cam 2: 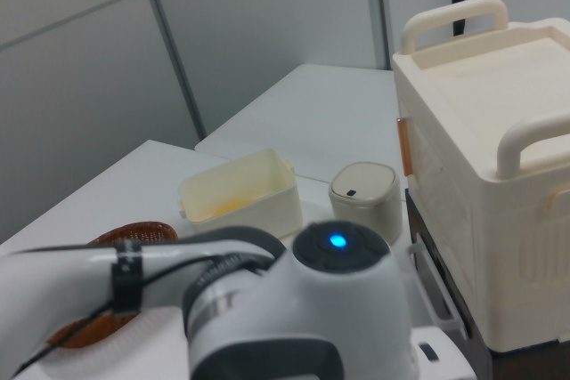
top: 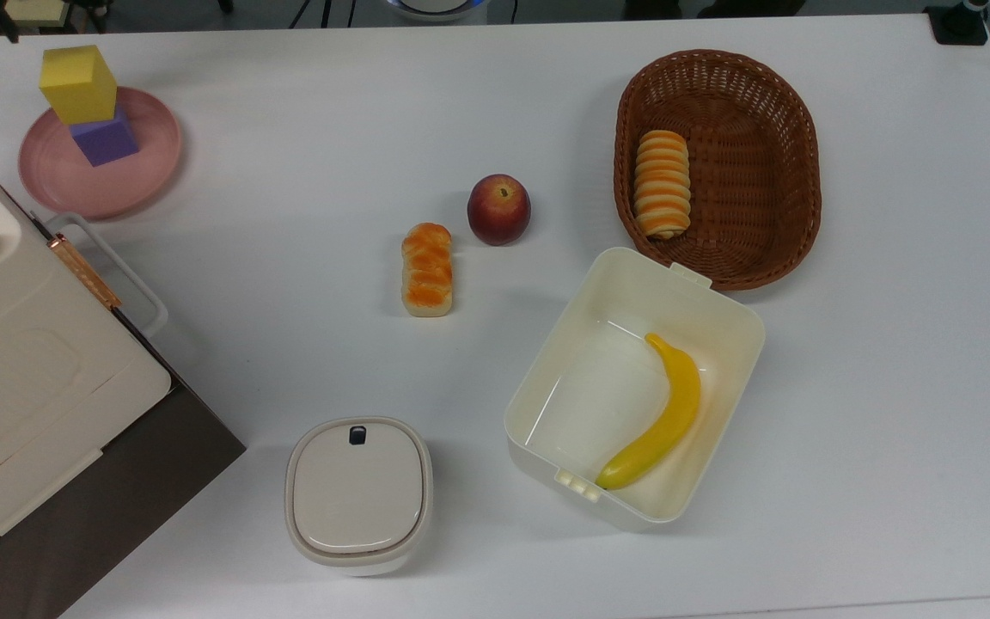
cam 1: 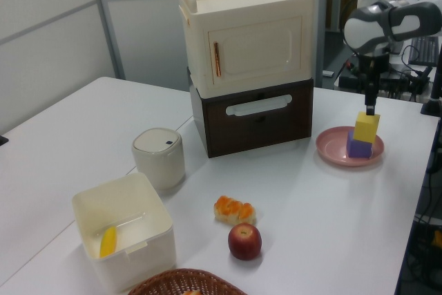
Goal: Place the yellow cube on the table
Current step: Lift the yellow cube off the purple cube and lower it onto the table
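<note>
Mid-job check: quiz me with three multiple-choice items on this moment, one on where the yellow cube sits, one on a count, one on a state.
1. Where is the yellow cube?
A. On the purple cube
B. In the basket
C. Bare on the table

2. How many bread pieces are in view?
A. One
B. Two
C. Four

3. What state is the white box holding the banana in?
A. Lidded
C. Tipped over
B. Open-topped

Key: 1 A, it rests on the purple cube on the pink plate. 2 B, one bread lies on the table, another bread roll in the basket. 3 B, the banana shows inside the white box.
</note>
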You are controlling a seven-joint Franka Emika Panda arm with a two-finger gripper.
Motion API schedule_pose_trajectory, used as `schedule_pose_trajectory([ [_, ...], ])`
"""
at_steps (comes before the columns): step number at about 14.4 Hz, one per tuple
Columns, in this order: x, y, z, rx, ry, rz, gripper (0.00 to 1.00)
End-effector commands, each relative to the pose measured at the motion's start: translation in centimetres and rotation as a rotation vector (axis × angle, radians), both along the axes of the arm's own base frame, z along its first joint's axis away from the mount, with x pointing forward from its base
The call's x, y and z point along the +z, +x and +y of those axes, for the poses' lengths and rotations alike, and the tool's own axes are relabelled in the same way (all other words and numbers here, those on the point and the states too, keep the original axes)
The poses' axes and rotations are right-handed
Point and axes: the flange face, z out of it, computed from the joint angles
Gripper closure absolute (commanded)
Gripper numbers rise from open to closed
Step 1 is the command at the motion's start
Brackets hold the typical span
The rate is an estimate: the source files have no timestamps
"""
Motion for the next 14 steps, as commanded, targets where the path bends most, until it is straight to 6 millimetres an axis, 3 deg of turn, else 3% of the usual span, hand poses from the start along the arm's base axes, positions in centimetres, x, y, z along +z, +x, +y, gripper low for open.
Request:
schedule_pose_trajectory([
  [1,-2.8,0.1,-1.6,0.033,-0.015,0.003,0.0],
  [4,-4.9,0.5,-1.8,0.034,0.007,0.019,0.0],
  [7,-5.6,0.6,-1.7,0.029,0.021,0.023,0.0],
  [8,-5.9,0.6,-1.7,0.033,0.026,0.027,0.08],
  [10,-5.8,0.7,-1.6,0.035,0.024,0.025,0.5],
  [11,-5.7,0.7,-1.6,0.034,0.023,0.025,0.59],
  [14,-3.5,0.8,-0.8,0.04,0.019,0.028,0.63],
])
